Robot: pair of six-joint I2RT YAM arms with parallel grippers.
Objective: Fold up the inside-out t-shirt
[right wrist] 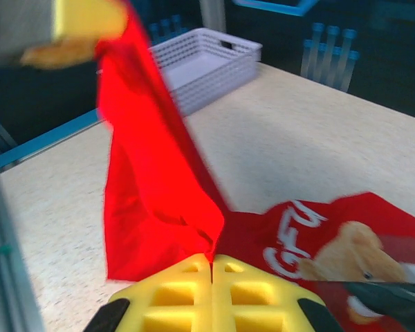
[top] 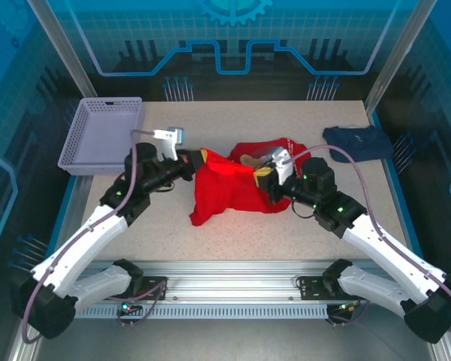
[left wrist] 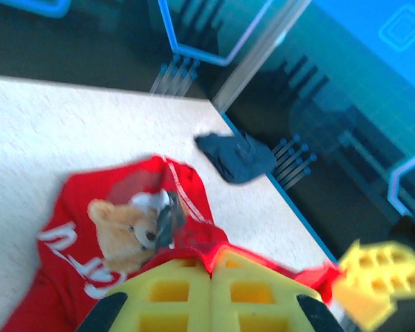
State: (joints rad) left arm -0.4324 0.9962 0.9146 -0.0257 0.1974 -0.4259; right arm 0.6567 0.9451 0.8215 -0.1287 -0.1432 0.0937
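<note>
With left hand (top: 198,159) and right hand (top: 261,174) each pinched tight on the inside-out t-shirt (top: 225,188), found it bunched at the middle of the bench (top: 233,233), long axis running left-to-right between them, bear print (left wrist: 124,232) facing up; caught the navy garment (left wrist: 235,158) from the left wrist, the white basket (right wrist: 200,59) from the right.

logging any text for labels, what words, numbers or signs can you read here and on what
White lettering on the red t-shirt, beside its bear print: creased and blurred, no word can be read for certain.
Gear emblem on the back panel: a sign only, no words.
Nothing else is legible.
</note>
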